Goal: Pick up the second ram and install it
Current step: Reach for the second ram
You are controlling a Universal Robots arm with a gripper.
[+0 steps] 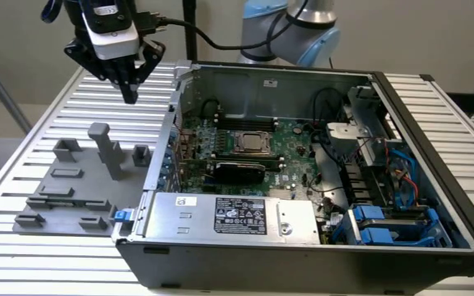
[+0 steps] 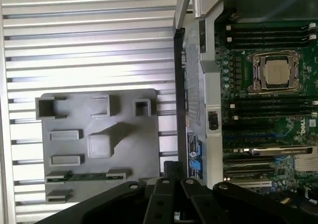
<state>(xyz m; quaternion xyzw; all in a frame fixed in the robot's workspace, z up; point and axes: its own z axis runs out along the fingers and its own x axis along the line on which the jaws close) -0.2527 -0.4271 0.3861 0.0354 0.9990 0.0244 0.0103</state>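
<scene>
Exterior view: gripper (image 1: pixel 129 94) hangs high above the slatted table (image 1: pixel 47 111), fingers together, empty; 2nd ram (image 2: pixel 88 175) lies in the grey holder (image 2: pixel 130 145).

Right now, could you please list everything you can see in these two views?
second ram: one, green, lying in the holder plate.
holder plate: one, grey, on the table, exterior view's left of the case.
computer case: one, black, open, on the table.
motherboard: one, green, inside the case.
power supply: one, silver, inside the case.
drive caddies: two, blue, inside the case.
table: one, silver, slatted.
gripper: one, black, shut, empty, high over the table.
</scene>
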